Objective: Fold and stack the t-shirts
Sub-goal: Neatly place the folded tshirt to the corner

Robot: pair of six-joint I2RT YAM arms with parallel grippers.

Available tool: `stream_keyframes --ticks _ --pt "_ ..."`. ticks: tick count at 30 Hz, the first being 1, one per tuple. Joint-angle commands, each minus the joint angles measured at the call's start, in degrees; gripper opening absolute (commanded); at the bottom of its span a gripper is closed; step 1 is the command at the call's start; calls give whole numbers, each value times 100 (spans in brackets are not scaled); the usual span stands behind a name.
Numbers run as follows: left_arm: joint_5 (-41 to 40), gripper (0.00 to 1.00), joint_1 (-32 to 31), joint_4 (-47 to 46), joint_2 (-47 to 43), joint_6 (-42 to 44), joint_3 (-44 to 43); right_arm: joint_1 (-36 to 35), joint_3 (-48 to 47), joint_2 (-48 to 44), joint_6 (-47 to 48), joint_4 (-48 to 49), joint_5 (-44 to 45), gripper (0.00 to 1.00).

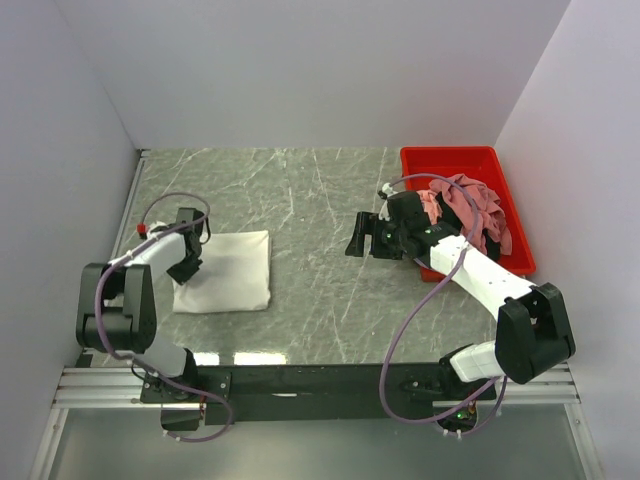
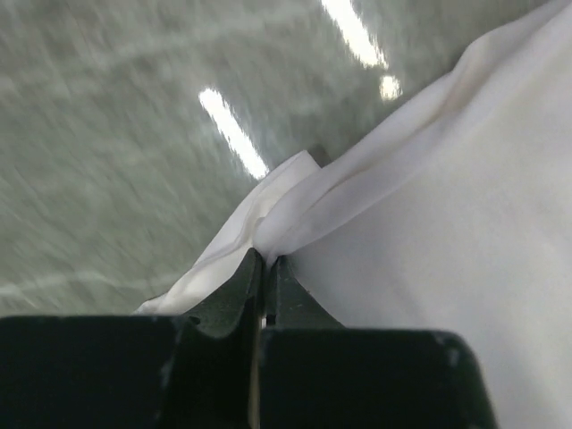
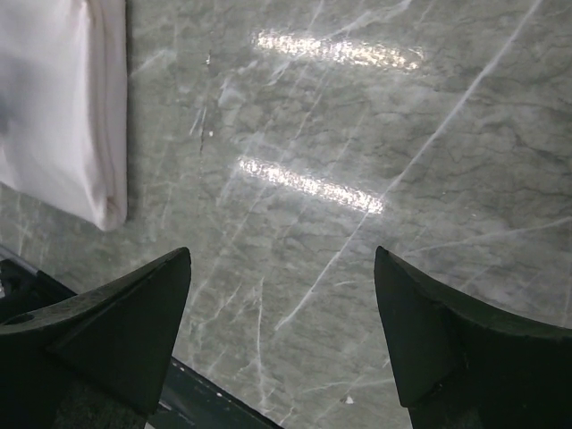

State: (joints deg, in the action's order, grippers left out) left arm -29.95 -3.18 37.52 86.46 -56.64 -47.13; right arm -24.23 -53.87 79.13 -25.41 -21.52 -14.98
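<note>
A folded white t-shirt (image 1: 228,270) lies flat on the left half of the marble table. My left gripper (image 1: 187,266) sits at its left edge, shut on a pinched fold of the white cloth (image 2: 295,210); in the left wrist view the jaws (image 2: 265,261) meet with fabric between their tips. A crumpled dusty pink t-shirt (image 1: 465,208) fills the red bin. My right gripper (image 1: 358,238) hovers over the middle of the table, open and holding nothing (image 3: 281,268). The white t-shirt's folded corner (image 3: 67,107) shows at the upper left of the right wrist view.
The red plastic bin (image 1: 450,160) stands at the back right, against the right wall. White walls close off the table on three sides. A black rail (image 1: 320,378) carrying the arm bases runs along the near edge.
</note>
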Motion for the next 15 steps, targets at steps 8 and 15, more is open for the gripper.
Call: stream_keyframes --ticks 8,15 --pt "-591 1 1117 -1026 548 1927 -903 -3 43 -153 247 218 -365 89" --pt "-959 1 1390 -1019 1171 2404 -1666 -3 8 32 326 113 -409 88"
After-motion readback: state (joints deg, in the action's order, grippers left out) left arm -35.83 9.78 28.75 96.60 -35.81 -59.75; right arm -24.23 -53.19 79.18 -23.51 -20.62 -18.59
